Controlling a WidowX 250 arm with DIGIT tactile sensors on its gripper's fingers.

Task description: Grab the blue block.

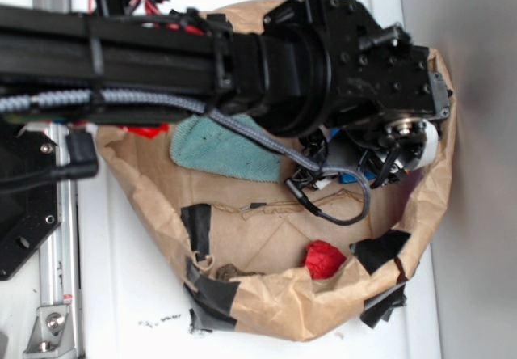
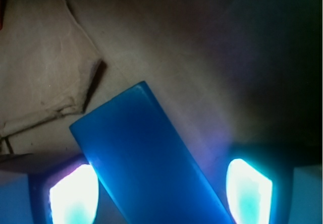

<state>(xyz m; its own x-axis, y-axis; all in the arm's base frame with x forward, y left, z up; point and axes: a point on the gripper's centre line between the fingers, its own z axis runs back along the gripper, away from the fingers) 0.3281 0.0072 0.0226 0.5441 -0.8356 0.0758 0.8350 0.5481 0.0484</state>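
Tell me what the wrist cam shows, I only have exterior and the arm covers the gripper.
Observer: The blue block lies diagonally between the two fingers, on brown paper.
Operator: Closed on it yet?
Observer: No. The jaws stand apart; there is a gap between the block and the right-hand finger in that view.
Operator: Anything else near it?
Observer: Only a creased fold of the paper bag at upper left of the wrist view. The teal cloth that you see in exterior does not show there, and the red object shows only as a sliver at the upper left edge.
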